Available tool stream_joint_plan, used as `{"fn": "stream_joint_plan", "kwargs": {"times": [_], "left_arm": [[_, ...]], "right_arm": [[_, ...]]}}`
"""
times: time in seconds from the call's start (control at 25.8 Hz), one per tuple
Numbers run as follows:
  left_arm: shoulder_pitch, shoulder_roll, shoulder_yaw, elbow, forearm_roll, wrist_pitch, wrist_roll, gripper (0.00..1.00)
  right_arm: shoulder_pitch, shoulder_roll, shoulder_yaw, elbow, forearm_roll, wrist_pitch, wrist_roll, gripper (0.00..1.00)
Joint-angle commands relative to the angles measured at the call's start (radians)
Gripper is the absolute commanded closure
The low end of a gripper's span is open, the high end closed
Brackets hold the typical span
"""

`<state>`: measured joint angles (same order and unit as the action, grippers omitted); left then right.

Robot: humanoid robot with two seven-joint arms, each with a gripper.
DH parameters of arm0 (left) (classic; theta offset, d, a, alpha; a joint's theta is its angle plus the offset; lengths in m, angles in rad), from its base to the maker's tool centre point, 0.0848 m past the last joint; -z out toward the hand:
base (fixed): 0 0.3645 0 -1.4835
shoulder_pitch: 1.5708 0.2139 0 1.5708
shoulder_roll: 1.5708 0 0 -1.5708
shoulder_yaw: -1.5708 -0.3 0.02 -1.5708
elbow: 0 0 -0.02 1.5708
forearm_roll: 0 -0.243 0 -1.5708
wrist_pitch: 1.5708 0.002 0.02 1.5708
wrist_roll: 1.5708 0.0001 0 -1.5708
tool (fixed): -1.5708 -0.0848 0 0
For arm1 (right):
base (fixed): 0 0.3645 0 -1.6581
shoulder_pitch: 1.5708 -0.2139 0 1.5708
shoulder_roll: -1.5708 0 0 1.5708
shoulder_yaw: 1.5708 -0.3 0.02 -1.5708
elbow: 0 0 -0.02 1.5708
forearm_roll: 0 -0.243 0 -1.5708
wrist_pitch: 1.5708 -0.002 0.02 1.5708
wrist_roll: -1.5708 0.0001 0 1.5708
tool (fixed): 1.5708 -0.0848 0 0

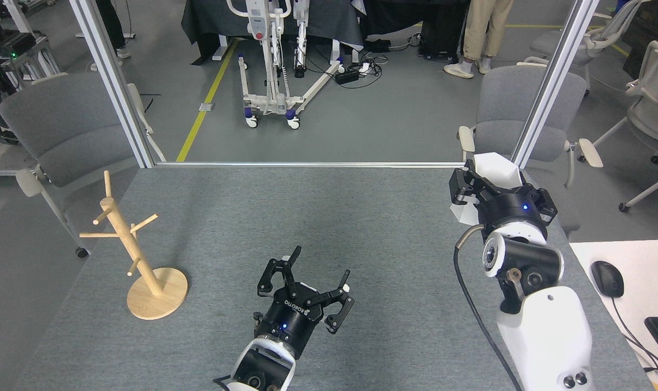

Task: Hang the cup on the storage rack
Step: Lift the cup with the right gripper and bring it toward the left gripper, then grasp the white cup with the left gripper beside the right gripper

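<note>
The right gripper (pixel 497 182) is hovering over the far right corner of the grey felt-covered worktop (pixel 329 228), and its black jaws are clamped on the matte white faceted cup (pixel 494 168), one jaw on each side of the body. The cup is sitting high in the grip, its angular rim tilted up toward the far edge, with a white facet also showing below the left jaw; it is off the worktop surface, carried in the air. Over at the near left corner, the light natural-wood mug tree (pixel 136 255) is standing on its round disc base, the pole leaning a touch as seen from the head view, its short dowel pegs sticking out at angles, every peg bare. Cup and rack are well apart, nearly the whole width of the worktop lying between them. The left gripper (pixel 311 277) is hovering near the middle of the near edge, just right of the rack's base but not touching it, its black jaws spread wide and holding nothing. Beyond the far edge, two grey armchairs (pixel 516 117) are standing on the floor with aluminium frame posts (pixel 549 81) rising at the far corners, and a black computer mouse (pixel 607 278) is lying on a white desk beside the right edge.
</note>
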<state>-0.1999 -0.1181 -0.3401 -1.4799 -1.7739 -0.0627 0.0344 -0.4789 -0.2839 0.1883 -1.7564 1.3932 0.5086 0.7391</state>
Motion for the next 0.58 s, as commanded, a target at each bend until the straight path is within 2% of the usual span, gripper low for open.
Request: {"fn": "stream_joint_plan", "kwargs": {"times": [0.0,0.27,0.54], "left_arm": [[-0.087,0.0,-0.048,0.046,-0.006,-0.005,-0.01,0.01],[-0.246,-0.023,-0.125,0.161,-0.001,-0.016,-0.03,0.01],[-0.265,-0.025,-0.168,0.204,0.013,-0.178,-0.028,0.01]], "right_arm": [[0.0,0.0,0.028,-0.006,0.012,0.047,0.017,1.0],[0.013,0.026,0.105,-0.005,0.041,0.091,0.017,1.0],[0.026,0.032,0.125,0.008,0.041,0.091,0.016,1.0]]}}
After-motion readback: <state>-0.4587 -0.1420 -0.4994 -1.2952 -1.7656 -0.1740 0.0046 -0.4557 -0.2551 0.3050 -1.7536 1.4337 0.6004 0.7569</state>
